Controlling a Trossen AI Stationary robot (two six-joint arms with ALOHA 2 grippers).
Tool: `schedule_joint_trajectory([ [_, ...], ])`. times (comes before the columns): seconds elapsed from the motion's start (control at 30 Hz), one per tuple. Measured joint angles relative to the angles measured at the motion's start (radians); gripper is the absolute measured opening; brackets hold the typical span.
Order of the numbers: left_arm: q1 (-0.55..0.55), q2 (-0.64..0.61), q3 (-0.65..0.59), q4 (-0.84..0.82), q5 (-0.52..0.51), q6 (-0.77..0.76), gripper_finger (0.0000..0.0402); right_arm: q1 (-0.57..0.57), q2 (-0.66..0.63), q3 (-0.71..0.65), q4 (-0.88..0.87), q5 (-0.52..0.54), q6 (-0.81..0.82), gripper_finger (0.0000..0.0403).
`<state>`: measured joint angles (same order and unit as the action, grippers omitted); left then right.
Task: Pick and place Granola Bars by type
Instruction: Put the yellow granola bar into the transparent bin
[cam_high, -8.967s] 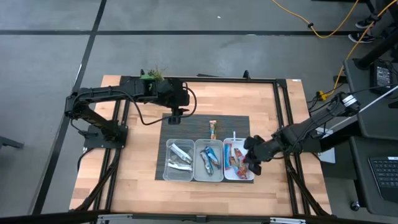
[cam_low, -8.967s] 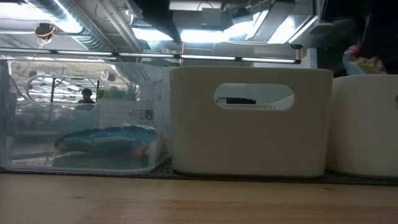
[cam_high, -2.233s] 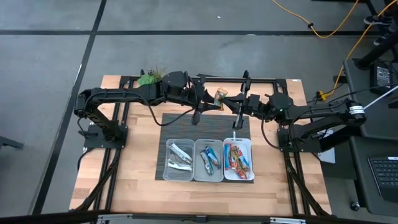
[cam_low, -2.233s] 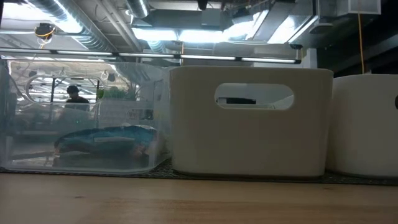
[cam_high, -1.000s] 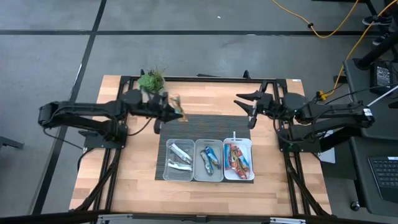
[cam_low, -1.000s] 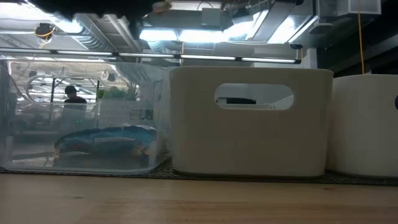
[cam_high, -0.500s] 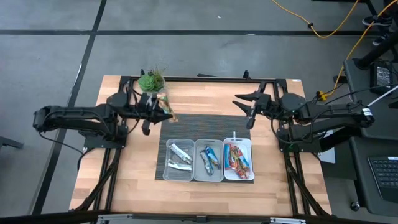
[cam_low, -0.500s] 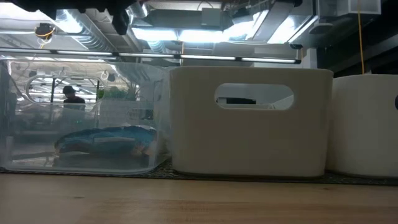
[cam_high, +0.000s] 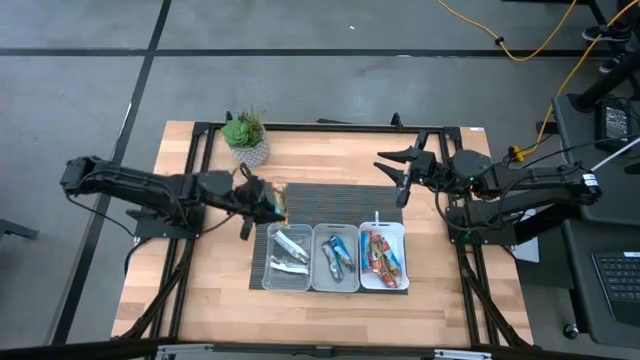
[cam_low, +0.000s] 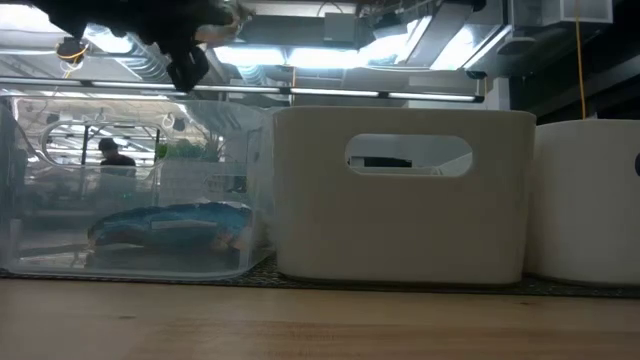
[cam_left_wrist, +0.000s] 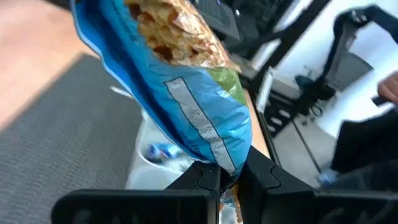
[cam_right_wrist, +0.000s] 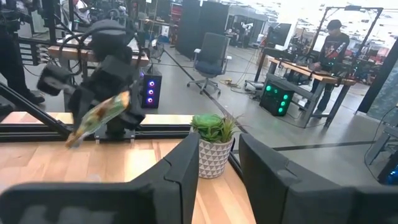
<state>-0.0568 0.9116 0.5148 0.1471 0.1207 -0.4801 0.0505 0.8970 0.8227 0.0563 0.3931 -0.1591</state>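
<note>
My left gripper (cam_high: 268, 203) is shut on a blue-wrapped granola bar (cam_left_wrist: 180, 81) and hangs over the dark mat's far left corner, just beyond the left tray (cam_high: 270, 268). In the low view it shows at the top left (cam_low: 185, 45). The left tray holds silvery-white bars (cam_high: 290, 250), the middle tray (cam_high: 335, 284) holds blue bars (cam_high: 336, 254), and the right tray (cam_high: 403, 262) holds red-orange bars (cam_high: 379, 254). My right gripper (cam_high: 402, 168) waits open near the table's far right, with nothing between its fingers (cam_right_wrist: 180, 168). My left gripper pinches the bar's crimped end seam (cam_left_wrist: 227, 167) between its two fingers (cam_left_wrist: 200, 177). The fingers come about level from the table's left. The bar sticks out sideways from the fingers, lifted clear of mat and trays.
A potted plant (cam_high: 245, 135) stands at the table's far left. A small white thing (cam_high: 377, 216) sticks up at the right tray's back edge. In the low view the clear tray (cam_low: 130, 190) and two white trays (cam_low: 400, 195) stand side by side. A person (cam_right_wrist: 326, 46) works far off.
My left gripper, now shut on the bar, first drew back toward the table's left, then came toward the near edge and the left tray. The bar stays lifted clear.
</note>
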Motion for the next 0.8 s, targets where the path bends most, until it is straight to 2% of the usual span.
schedule_joint_trajectory([
  [0.5,-0.225,0.242,0.000,-0.017,-0.084,-0.138,0.0017,0.000,0.000,0.000,-0.040,0.000,0.025,0.0117],
  [0.8,-0.304,0.367,0.000,-0.017,-0.101,-0.199,0.0017,0.000,0.000,0.000,-0.044,0.000,0.022,0.0117],
])
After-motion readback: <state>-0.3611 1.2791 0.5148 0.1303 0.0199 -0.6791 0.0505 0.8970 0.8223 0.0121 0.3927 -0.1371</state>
